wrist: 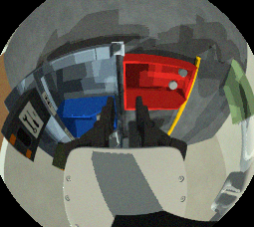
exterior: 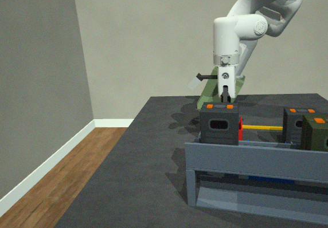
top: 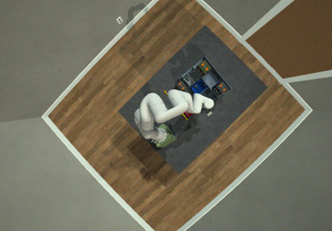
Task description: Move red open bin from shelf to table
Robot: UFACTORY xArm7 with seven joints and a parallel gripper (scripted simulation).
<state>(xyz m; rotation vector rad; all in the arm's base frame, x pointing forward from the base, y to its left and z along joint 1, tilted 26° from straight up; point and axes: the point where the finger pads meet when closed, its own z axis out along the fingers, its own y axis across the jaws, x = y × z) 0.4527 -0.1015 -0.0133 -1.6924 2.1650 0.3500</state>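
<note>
The red open bin (wrist: 155, 87) shows in the wrist view just ahead of my fingers, with two small grey parts (wrist: 176, 79) inside it. My gripper (wrist: 125, 104) is partly open, and its fingers straddle the bin's left wall without closing on it. In the exterior view my gripper (exterior: 226, 95) hangs straight down behind a dark bin (exterior: 219, 123), and only a sliver of the red bin (exterior: 240, 128) shows beside that bin. From above, the arm hides most of the red bin (top: 188, 114).
The grey shelf (exterior: 255, 163) holds a blue bin (wrist: 85, 113), dark bins with orange tabs (exterior: 295, 126) and an olive bin (exterior: 315, 133). A yellow bar (exterior: 262, 127) runs along the red bin's outer side. The green robot base (top: 166, 136) stands on the dark table.
</note>
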